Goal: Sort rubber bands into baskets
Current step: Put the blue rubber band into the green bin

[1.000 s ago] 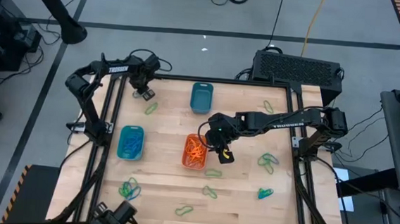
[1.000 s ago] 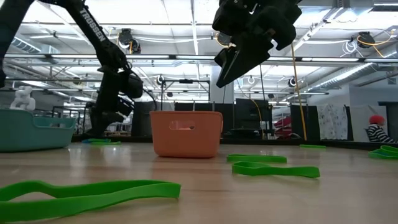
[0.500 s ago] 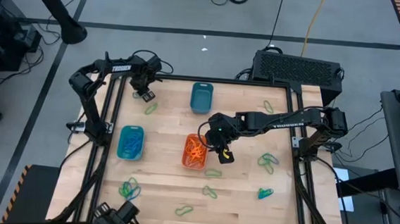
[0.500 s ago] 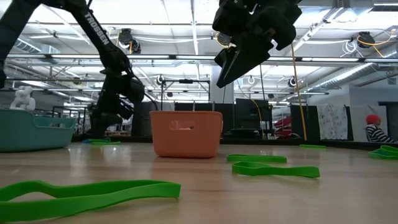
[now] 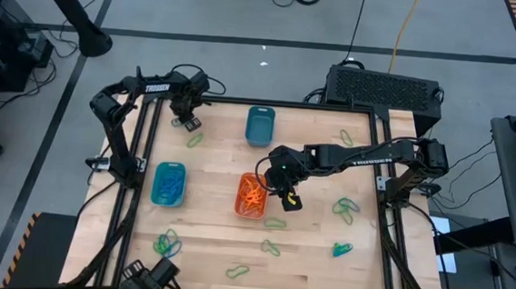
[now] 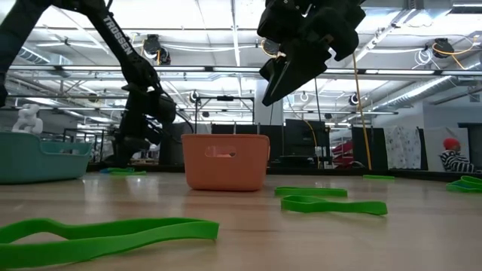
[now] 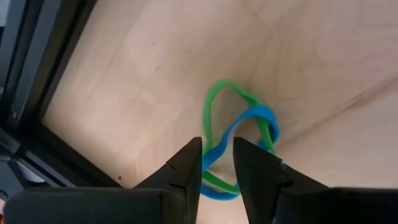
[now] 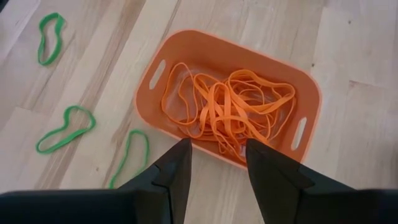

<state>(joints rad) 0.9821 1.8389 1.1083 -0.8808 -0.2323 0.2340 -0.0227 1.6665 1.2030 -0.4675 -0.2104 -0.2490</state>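
**Two arms over the table, bands in the tubs and on the wood**

The right gripper [image 5: 284,188] hangs in the air just past the orange basket [image 5: 251,195], on its 3 o'clock side. Its two fingers [image 8: 176,168] stand apart with nothing between them. Under it, the orange basket holds a tangle of orange rubber bands [image 8: 227,107].

The left gripper [image 5: 185,118] is low over the table near the 11 o'clock corner. Its fingers [image 7: 189,167] have a small gap between them. A green band and a blue band [image 7: 239,140] lie hooked together on the wood right below the tips. The fingers do not hold them.

The dark teal basket [image 5: 259,125] sits at 12 o'clock on the table. The lighter blue basket [image 5: 169,183] sits at 9 o'clock and has blue bands in it.

Loose green bands [image 5: 271,247] lie spread on the wood from 3 o'clock round to 7 o'clock. One small bunch [image 5: 167,243] at 7 o'clock mixes green and blue. In the low view, a long green band [image 6: 105,234] lies flat close to the camera, and more green bands [image 6: 329,200] lie beside the orange basket.
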